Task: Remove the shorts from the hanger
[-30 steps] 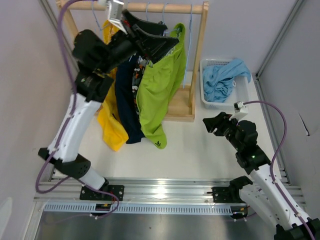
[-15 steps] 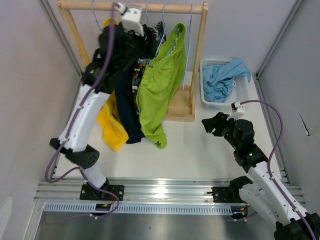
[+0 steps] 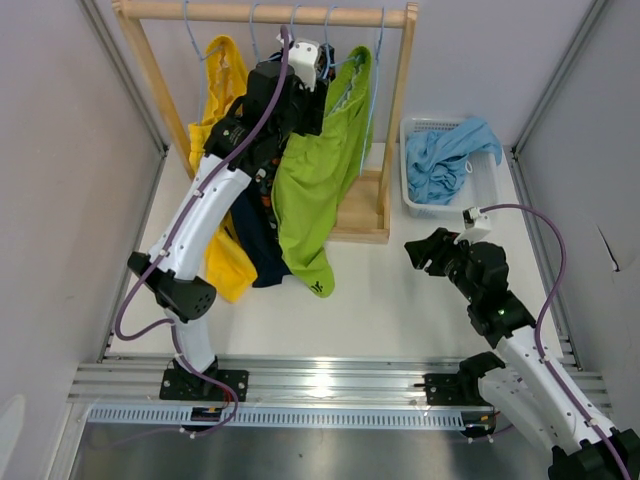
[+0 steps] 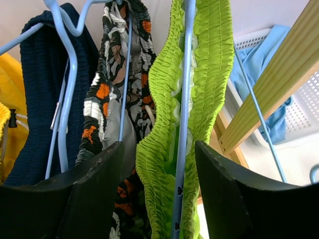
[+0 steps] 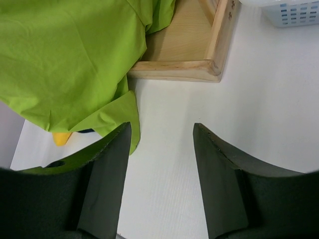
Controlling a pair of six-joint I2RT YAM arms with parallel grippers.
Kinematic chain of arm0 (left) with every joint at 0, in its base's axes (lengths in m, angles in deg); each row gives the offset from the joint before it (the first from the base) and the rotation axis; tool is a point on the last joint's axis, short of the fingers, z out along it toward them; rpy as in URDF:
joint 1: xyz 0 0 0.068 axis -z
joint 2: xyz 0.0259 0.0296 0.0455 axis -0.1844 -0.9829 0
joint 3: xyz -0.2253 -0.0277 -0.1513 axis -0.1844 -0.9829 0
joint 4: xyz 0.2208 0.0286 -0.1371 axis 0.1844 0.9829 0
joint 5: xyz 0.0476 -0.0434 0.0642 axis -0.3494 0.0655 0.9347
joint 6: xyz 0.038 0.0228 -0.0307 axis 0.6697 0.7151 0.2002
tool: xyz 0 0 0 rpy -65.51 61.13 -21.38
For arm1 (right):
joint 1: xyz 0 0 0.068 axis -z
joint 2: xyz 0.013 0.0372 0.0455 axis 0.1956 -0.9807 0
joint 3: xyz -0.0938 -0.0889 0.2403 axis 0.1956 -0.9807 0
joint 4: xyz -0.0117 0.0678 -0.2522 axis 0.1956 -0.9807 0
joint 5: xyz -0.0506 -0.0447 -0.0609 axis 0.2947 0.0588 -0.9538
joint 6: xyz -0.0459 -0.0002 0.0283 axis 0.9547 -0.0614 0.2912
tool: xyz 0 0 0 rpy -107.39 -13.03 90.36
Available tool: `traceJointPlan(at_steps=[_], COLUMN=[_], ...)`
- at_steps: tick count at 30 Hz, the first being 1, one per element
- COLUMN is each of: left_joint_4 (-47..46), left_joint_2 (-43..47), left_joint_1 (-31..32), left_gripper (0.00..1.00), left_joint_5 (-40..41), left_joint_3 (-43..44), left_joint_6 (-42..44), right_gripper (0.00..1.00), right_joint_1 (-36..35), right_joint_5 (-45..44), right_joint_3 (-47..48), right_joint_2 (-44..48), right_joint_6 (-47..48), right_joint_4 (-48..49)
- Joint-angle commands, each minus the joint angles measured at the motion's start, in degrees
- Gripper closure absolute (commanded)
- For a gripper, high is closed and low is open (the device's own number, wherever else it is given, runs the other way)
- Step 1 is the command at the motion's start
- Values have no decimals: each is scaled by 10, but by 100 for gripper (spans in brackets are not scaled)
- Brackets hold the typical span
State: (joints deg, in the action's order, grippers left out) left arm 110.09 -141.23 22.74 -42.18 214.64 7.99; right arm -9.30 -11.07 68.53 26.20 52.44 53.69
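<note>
We count one pair off: soft light blue shorts in the white plastic basket at two o'clock. Yellow shorts, navy shorts, orange-black-white patterned shorts and lime green shorts hang at twelve. Our left gripper straddles the lime waistband, jaws apart; right gripper gapes empty.

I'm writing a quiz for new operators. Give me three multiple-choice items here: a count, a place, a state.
1. How many pairs hang on the wooden rack? A two; B four; C six.
2. Where are the light blue shorts? A on the rack; B on a shelf; C in the white basket.
3. The left gripper is: A open; B shut on yellow fabric; C out of view.
1B: yellow, navy, patterned and lime green pairs hang.
2C: they lie heaped in it.
3A: its fingers stand apart in the wrist view.
</note>
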Motion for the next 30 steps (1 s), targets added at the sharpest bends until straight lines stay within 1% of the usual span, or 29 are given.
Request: traceJointPlan(at_steps=[1,2,4,5,7,8,9,16,19,22,25,28,30], left_joint_4=[-14,-15,-20,-20,-21,-21,-21,-24,-19,-8,-8,-3,-2], left_joint_2=[7,6,3,0,-5,-7,-8,3,21,40,76,109,135], left_joint_1=[3,2,2,2,2,2,2,3,4,4,4,4,4], left_gripper=[37,40,55,71,84,95,100,100,100,100,100,100,100], left_joint_5=[19,19,17,17,16,16,15,-18,-30,-41,-60,-62,-59], left_joint_3=[13,12,10,12,11,11,12,20,45,91,101,99,82], left_joint_6=[10,11,11,11,11,10,6,-4,-3,-1,2,5,10], right_gripper=[41,41,41,41,41,41,41,41,41,42,42,42,41], right_joint_1=[-3,-3,-3,-3,-3,-3,-3,-3,-3,-3,-3,-3,-3], right_joint_5=[-13,-13,-14,-15,-16,-16,-17,-17,-16,-14,-13,-16,-17], right_joint_3=[-5,-7,-7,-9,-10,-10,-12,-13,-14,-13,-8,0,11], right_joint_2=[5,5,3,3,3,3,3,3,5,6,6,6,3], right_joint_6=[11,11,12,13,14,15,15,16,14,11,11,13,17], right_joint_4=[20,20,20,20,20,20,19,20,19,21,21,20,16])
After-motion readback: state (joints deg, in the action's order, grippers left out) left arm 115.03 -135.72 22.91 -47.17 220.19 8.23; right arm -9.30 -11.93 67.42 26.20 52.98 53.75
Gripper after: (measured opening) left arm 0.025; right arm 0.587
